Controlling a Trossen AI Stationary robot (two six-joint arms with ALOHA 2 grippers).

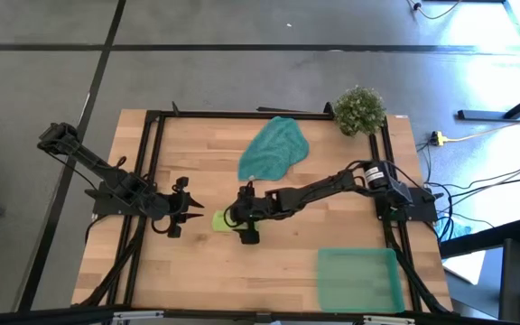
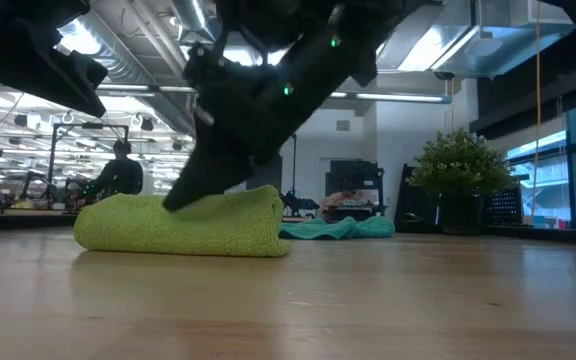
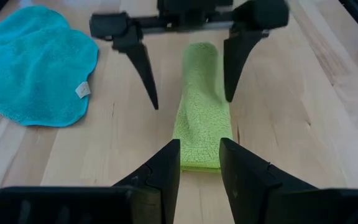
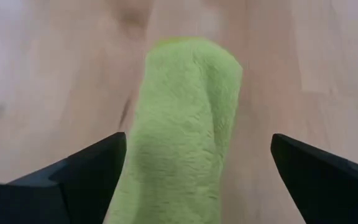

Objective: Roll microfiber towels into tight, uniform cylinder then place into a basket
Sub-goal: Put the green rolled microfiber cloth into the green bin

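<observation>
Your right gripper (image 3: 188, 102) is standing with jaws spread wide, straddling the rolled lime-green microfiber towel (image 3: 201, 112) without pinching it. Your left gripper (image 3: 199, 165) is holding narrow jaws just off the roll's near end, gripping nothing.

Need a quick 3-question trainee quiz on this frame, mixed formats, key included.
1. True or false: the lime green towel lies rolled on the table.
2. Which gripper straddles the roll with its fingers wide apart? A) left gripper B) right gripper
3. Fill in: the teal towel lies loose on the table, not in the ____.

Key
1. True. It is a cylinder lying between both grippers.
2. B. The left gripper sits at the roll's other end, fingers narrow.
3. basket. It stands near the table's front right corner, nothing visible in it.
</observation>
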